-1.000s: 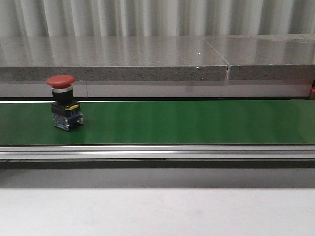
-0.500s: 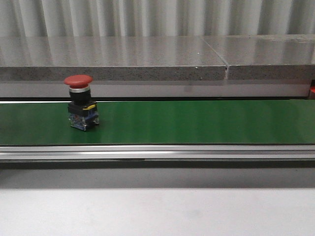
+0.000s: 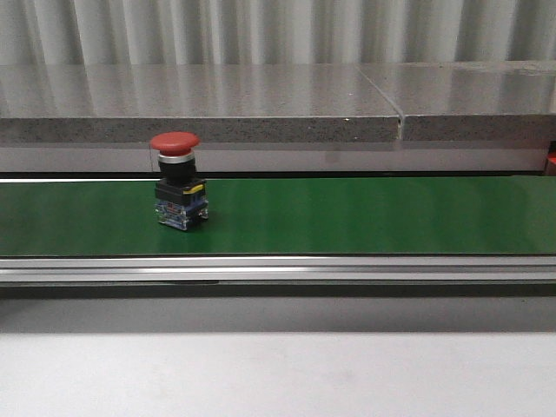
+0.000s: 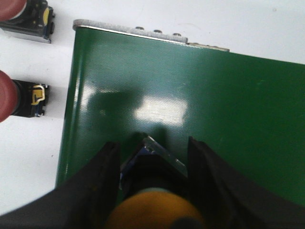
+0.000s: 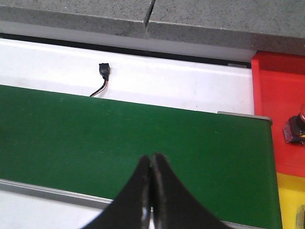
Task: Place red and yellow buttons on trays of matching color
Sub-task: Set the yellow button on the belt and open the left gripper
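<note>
A red button (image 3: 178,189) with a mushroom cap stands upright on the green belt (image 3: 365,217), left of centre in the front view. In the left wrist view my left gripper (image 4: 153,144) is shut on a yellow button (image 4: 152,210), held just above the belt's end (image 4: 214,95). Two more red buttons (image 4: 7,95) (image 4: 12,12) lie on the white table beside that end. My right gripper (image 5: 151,158) hangs shut and empty over the belt. Past the belt's other end are the red tray (image 5: 279,95), with a button (image 5: 295,130) in it, and the yellow tray (image 5: 288,200).
A grey stone ledge (image 3: 200,104) runs behind the belt. The belt has a metal rail (image 3: 278,269) along its front edge. A small black connector with a wire (image 5: 103,71) lies on the white surface behind the belt.
The red button has travelled rightward along the belt, still upright. No arm shows in the front view.
</note>
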You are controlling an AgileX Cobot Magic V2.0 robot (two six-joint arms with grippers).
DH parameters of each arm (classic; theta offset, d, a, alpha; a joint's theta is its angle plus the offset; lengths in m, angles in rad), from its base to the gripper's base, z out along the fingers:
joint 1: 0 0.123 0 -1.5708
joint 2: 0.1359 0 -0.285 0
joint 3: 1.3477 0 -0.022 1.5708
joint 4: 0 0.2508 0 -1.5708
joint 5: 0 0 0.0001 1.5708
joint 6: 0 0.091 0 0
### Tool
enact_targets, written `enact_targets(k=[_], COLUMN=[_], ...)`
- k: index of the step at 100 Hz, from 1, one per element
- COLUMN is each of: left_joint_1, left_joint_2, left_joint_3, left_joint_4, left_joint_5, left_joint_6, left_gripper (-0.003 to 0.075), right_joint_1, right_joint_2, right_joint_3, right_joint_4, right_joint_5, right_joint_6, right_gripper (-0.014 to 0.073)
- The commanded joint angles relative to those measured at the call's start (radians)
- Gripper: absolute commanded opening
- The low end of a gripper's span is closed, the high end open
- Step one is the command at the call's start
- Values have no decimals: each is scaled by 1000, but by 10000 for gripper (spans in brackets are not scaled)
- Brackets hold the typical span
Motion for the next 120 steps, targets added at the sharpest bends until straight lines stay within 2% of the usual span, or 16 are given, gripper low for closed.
enact_targets(k=[1, 16, 24, 41, 89, 111, 120], left_joint_1=[-8, -10, -13, -53, -141, -205, -236], left_joint_2=[-36, -36, -36, -61, -340, -559, -660], left_joint_3=[-25, -25, -25, -25, -18, 128, 203], left_joint_4=[-15, -19, -39, -107, -103, -103, -109], left_joint_5=[-20, -8, -6, -24, -60, -188, -221], left_joint_6=[0, 2, 32, 131, 186, 214, 214], left_gripper=[230, 575, 654, 659, 659, 657, 634], right_joint_1=[1, 1, 1, 1, 1, 1, 1], right_joint_2=[-8, -8, -8, -8, -8, -8, -8], right_joint_3=[-26, -26, -26, -26, -26, -26, -26], right_joint_4=[13, 13, 13, 13, 13, 13, 13], right_joint_5=[-69, -69, -69, -69, -69, -69, -69], right_joint_6=[-12, -12, -12, -12, -12, -12, -12], right_gripper=[-67, -67, -67, -67, -67, -67, -67])
